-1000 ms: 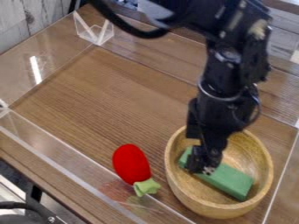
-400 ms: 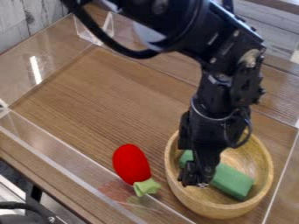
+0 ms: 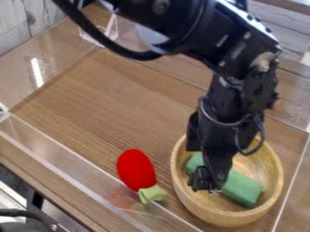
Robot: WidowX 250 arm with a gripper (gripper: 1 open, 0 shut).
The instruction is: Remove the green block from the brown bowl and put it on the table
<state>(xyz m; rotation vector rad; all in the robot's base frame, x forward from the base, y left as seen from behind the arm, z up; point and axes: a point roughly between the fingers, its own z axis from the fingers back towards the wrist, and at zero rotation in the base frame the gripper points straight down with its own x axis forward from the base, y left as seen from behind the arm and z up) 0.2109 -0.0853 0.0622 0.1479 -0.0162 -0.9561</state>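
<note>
Mint-green block (image 3: 242,188) lies inside the brown bowl (image 3: 269,201) — not lifted. Gripper (image 3: 208,178) reaches into the bowl, jaws nearly closed — gripping nothing.

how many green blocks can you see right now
1. The green block lies inside the brown bowl, toward its right side, with the gripper down over its left end. The arm covers part of the bowl, so another could be hidden there.

Wide bare table (image 3: 109,100) left; red toy (image 3: 136,169) stands beside the brown bowl (image 3: 269,198).
</note>
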